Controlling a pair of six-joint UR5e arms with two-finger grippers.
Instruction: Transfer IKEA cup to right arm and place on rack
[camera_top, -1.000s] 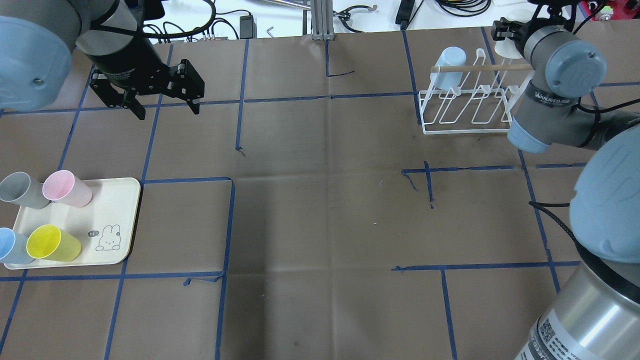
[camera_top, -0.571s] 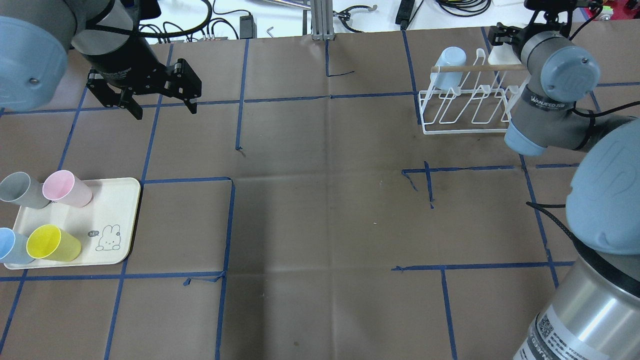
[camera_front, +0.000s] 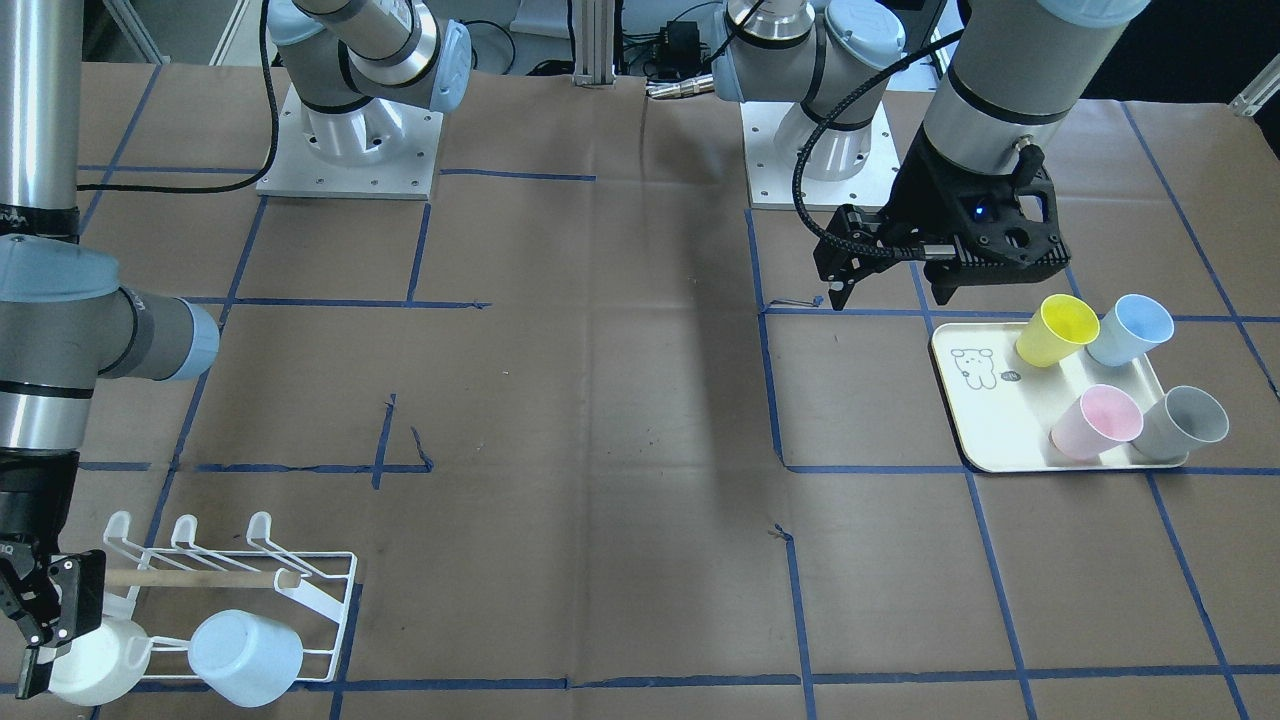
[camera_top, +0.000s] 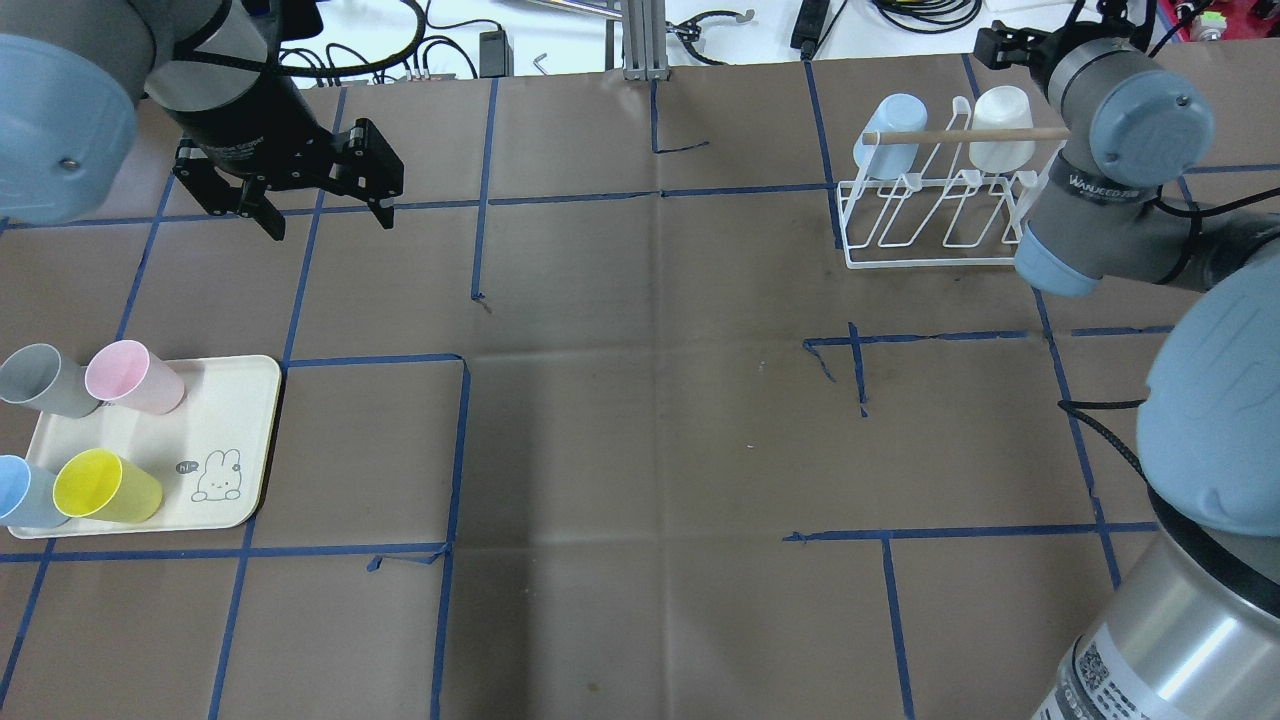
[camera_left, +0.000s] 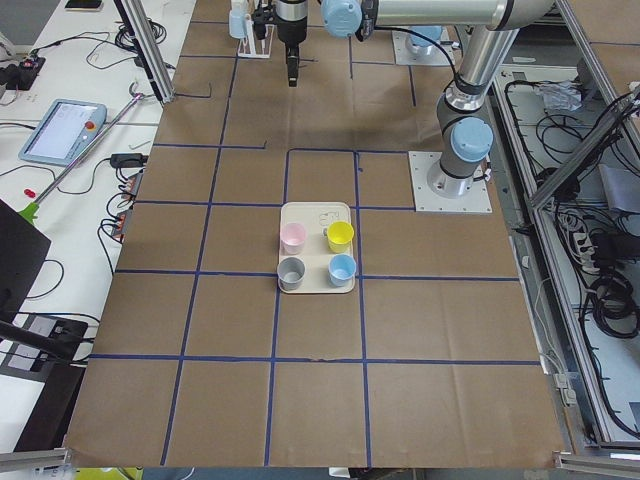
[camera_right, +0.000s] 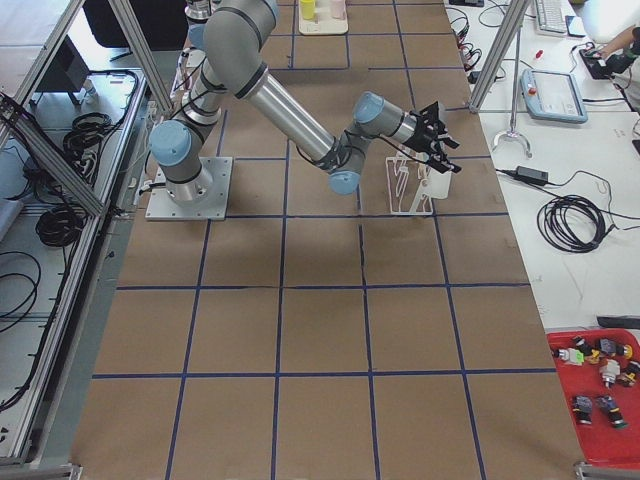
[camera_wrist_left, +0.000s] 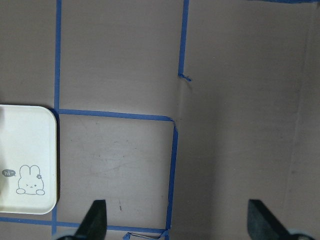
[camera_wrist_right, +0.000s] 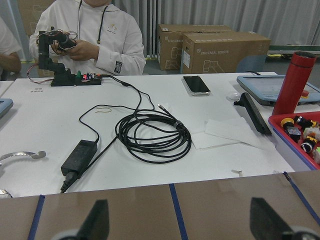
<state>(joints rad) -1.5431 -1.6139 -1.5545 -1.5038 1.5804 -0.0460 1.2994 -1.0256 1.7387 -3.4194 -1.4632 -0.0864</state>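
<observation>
A white cup (camera_top: 1001, 115) sits upside down on the white wire rack (camera_top: 935, 215), beside a pale blue cup (camera_top: 888, 125), both behind the wooden bar. My right gripper (camera_front: 45, 640) hovers just above and beside the white cup (camera_front: 95, 660), open; the right wrist view shows nothing between its fingers (camera_wrist_right: 95, 220). Far to the other side my left gripper (camera_top: 325, 205) hangs open and empty over bare table, short of the cream tray (camera_top: 215, 400). On that tray lie grey (camera_top: 40, 380), pink (camera_top: 130, 377), blue (camera_top: 22, 492) and yellow (camera_top: 105, 487) cups.
Blue tape lines grid the brown table. Beyond the far edge by the rack a white bench carries cables (camera_wrist_right: 150, 132), a phone and a red bin, and a person (camera_wrist_right: 95, 35) sits there. The arm bases (camera_front: 345, 150) stand at the robot's side.
The right gripper has opened wider, and the white cup it covered now shows whole on the rack. The left gripper has not moved.
</observation>
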